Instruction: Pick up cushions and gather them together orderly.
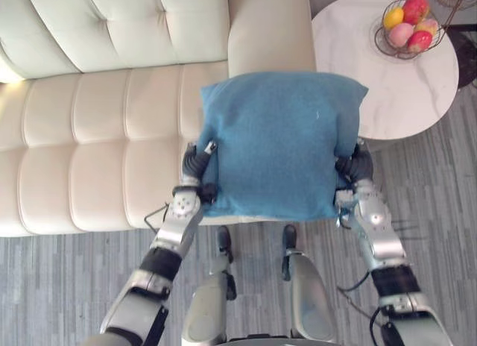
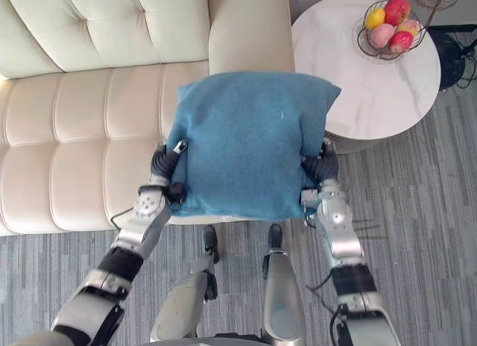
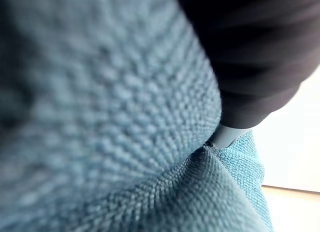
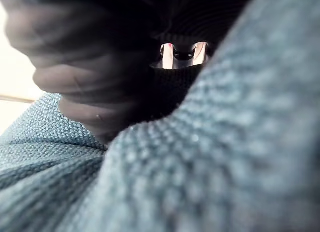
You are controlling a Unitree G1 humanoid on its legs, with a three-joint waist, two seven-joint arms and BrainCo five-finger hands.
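Observation:
A blue knitted cushion hangs flat in front of me, over the right end of the cream sofa and past its front edge. My left hand grips the cushion's left edge, thumb on top, fingers hidden beneath. My right hand clamps the right edge the same way, and the cloth dimples there. In the left wrist view the blue weave presses against the dark hand cover. The right wrist view likewise has cushion cloth bunched against that hand.
The sofa's armrest rises just behind the cushion. A round white marble side table stands to the right, with a wire basket of fruit on it. Grey plank floor lies in front of the sofa.

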